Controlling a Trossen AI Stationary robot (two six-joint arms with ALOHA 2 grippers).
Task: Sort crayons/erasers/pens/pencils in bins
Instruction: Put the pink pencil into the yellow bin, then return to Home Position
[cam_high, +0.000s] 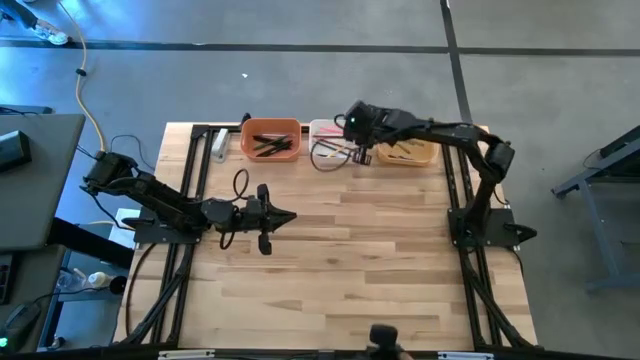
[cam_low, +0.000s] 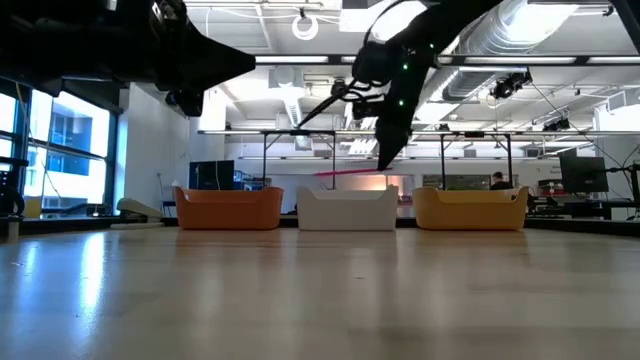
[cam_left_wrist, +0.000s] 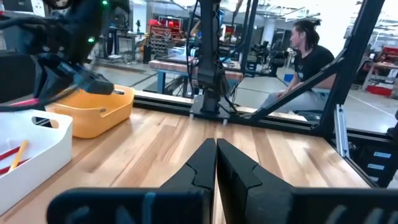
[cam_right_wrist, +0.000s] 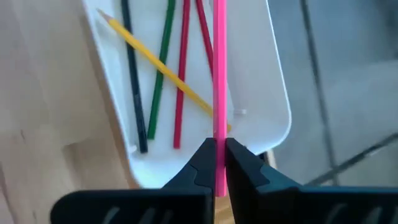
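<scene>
Two dark pincers are seen over the pale wooden bench (cam_high: 350, 270). Nearest, the left pincer (cam_left_wrist: 216, 163) is parked high at mid-bench, its fingers pressed together on nothing. Farther back, the right pincer (cam_right_wrist: 217, 163) is clamped on a thin pink pencil (cam_right_wrist: 219, 74), held level above the white rounded plastic bin (cam_right_wrist: 273, 93), where yellow, green, red and dark sticks already lie. The pencil is best lowered close to the bin's floor, aligned lengthwise, then released, so that it is not bounced out.
</scene>
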